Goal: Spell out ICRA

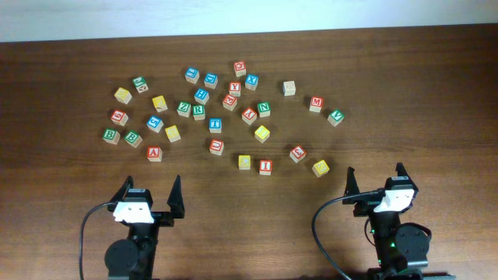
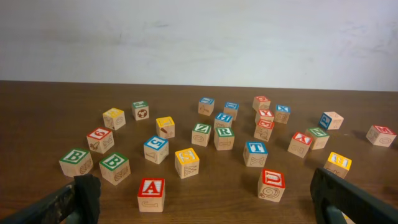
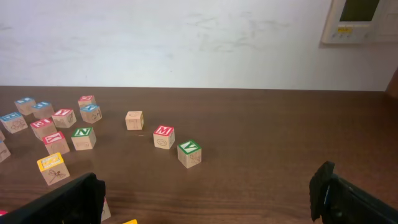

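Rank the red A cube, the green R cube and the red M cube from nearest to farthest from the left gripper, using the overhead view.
1. red A cube: just ahead of the left gripper.
2. green R cube: in the middle of the cluster, farther back and a little to the right.
3. red M cube: far over on the right side.
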Controlling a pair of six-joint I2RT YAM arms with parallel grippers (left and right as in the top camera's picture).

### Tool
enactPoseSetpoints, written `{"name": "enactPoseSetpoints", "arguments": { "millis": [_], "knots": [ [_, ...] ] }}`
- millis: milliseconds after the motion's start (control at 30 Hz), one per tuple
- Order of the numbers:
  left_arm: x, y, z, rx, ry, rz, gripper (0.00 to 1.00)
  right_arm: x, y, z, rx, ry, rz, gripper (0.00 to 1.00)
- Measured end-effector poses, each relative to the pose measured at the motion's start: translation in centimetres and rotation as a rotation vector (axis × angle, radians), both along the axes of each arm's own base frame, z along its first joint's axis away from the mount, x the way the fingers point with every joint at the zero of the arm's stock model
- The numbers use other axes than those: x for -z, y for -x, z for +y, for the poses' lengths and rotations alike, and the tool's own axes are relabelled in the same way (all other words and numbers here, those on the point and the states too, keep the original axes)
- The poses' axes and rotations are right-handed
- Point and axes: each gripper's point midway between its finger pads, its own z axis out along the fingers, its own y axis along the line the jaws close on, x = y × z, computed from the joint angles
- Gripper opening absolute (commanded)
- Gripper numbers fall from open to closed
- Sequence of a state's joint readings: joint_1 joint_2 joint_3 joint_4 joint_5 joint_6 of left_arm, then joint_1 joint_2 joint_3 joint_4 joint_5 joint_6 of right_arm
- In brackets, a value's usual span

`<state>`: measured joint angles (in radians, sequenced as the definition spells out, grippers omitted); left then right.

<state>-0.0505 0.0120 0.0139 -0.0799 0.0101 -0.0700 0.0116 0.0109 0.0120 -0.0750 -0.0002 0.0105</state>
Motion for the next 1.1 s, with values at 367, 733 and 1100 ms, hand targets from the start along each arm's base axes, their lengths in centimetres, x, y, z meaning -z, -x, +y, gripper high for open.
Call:
{"name": "enactPoseSetpoints", "arguments": {
  "millis": [367,733,1100],
  "knots": [
    [0.00,0.00,0.00,0.000,0.000,0.000,0.99,0.00,0.00,0.00,0.000,0.000,0.000,0.98],
    [0.00,0.00,0.00,0.000,0.000,0.000,0.99,0.00,0.00,0.00,0.000,0.000,0.000,0.98],
    [-0.04,0.01,-0.20,0.012,0.001,-0.001,0.99,0.02,0.00,0.00,0.000,0.000,0.000,0.98]
  ]
}}
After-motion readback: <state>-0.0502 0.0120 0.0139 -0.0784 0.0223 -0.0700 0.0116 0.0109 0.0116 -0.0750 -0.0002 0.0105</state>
